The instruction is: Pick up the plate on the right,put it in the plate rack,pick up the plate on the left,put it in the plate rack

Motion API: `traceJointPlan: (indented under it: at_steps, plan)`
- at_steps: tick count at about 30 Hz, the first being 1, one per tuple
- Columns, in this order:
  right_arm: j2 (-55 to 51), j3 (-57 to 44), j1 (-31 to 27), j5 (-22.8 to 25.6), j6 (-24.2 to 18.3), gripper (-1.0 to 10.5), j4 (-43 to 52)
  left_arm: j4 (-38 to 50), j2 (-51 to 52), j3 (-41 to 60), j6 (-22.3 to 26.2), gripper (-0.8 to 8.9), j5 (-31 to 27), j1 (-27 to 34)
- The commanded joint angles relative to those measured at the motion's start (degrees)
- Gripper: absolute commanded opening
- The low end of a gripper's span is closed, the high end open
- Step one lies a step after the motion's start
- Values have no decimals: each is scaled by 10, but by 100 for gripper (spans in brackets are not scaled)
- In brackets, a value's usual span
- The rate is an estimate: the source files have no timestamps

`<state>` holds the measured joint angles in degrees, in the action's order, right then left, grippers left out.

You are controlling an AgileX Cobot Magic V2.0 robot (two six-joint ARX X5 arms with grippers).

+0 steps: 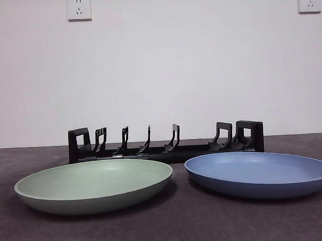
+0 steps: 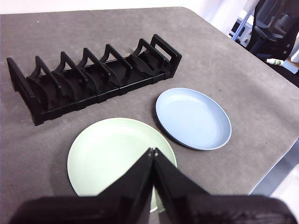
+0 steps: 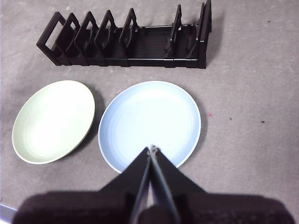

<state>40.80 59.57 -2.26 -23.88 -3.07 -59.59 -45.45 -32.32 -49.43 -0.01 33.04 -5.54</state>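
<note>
On the grey, felt-like table (image 1: 171,227), starting at the left, lies the green plate (image 1: 94,185), round, shallow and matte, flat on the cloth. Just beside it at 3 o'clock, not quite touching, sits the blue plate (image 1: 259,173), same shape, with a faint sheen. Behind both, at 12 o'clock, the plate rack (image 1: 166,141) runs long and low, black plastic with a row of upright hooked dividers between blocky ends; every slot shows bare, and nothing stands between the plates and it. Two white wall sockets (image 1: 79,7) sit high on the plain wall.

From its wrist camera, the left gripper (image 2: 153,150) hovers above the green plate's near edge, jaws pressed together and gripping nothing. The right gripper (image 3: 152,148) hovers likewise above the blue plate's near rim, jaws also pressed together on nothing.
</note>
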Motion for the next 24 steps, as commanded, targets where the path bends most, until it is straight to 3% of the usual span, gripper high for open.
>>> traceJointPlan:
  at_steps: [1,2,3,4,16,24]
  plan:
    - [-1,3,0,-2,-2,151,3,2,-5,-17,7,306,5,-2]
    - [0,3,0,-2,2,320,5,3,-9,-25,7,536,12,-2]
    - [0,3,0,-2,5,495,5,3,-12,-34,7,664,23,-2]
    - [4,3,0,-2,10,593,6,3,-17,-43,10,674,29,-5]
    - [74,3,0,-16,21,594,9,-27,-60,-74,104,659,30,-54]
    - [301,3,19,30,31,590,39,-30,-95,-74,191,659,23,-167]
